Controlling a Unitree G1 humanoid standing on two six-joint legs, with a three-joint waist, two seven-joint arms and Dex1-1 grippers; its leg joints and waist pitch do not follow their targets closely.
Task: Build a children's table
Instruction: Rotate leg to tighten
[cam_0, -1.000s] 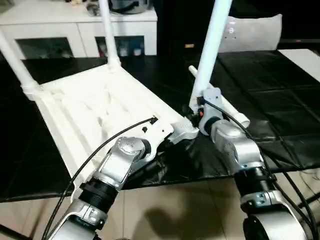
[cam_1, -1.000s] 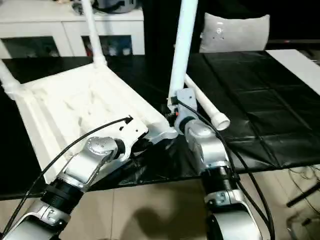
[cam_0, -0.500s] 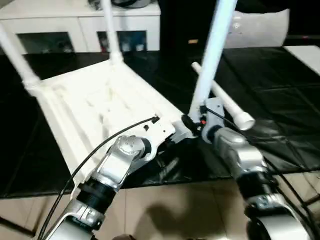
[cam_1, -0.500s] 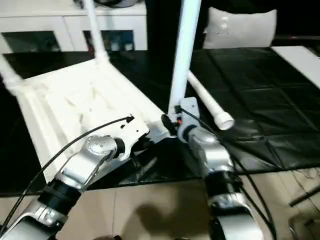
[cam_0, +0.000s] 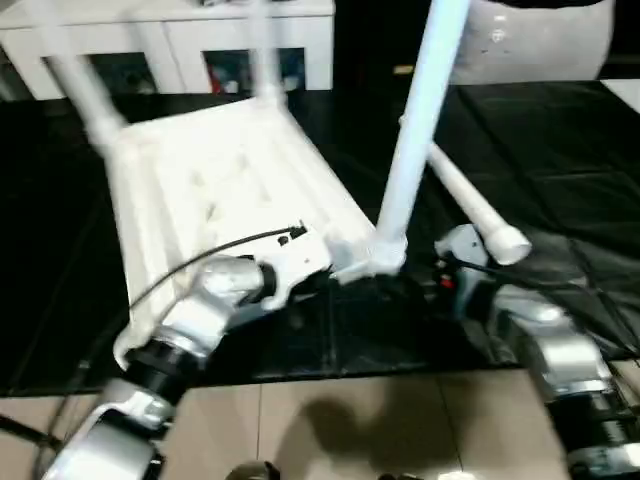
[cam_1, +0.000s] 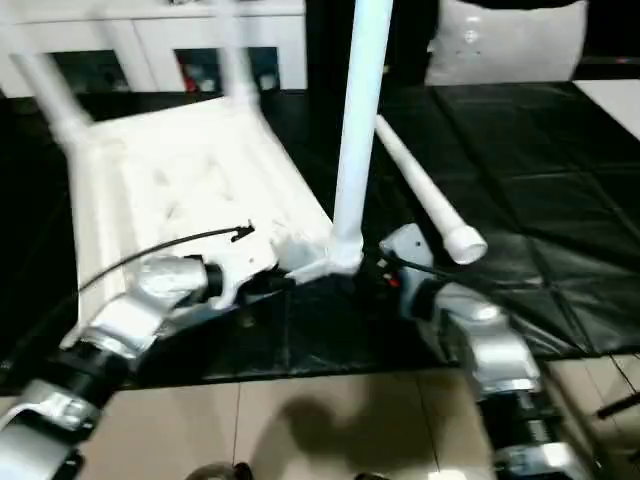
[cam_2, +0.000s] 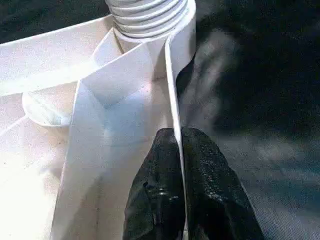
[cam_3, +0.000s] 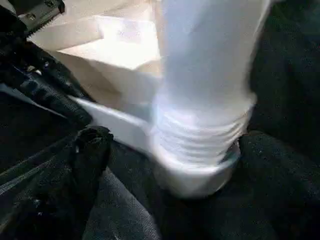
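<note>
The black-covered table (cam_0: 560, 170) carries the upturned children's table (cam_0: 215, 190) and a loose leg (cam_0: 465, 205).

One tabletop (cam_0: 215, 185), four legs (cam_0: 418, 120), two grippers (cam_2: 176, 165).

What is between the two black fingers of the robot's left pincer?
In the left wrist view, the thin white plastic rim of the upturned table top, clamped between the left pincer's fingers, below a screwed-in leg's threaded end.

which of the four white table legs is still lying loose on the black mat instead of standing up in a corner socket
The leg lying flat on the black mat, right of the upturned table top, its open end toward the right gripper. The other three stand upright in corner sockets.
</note>
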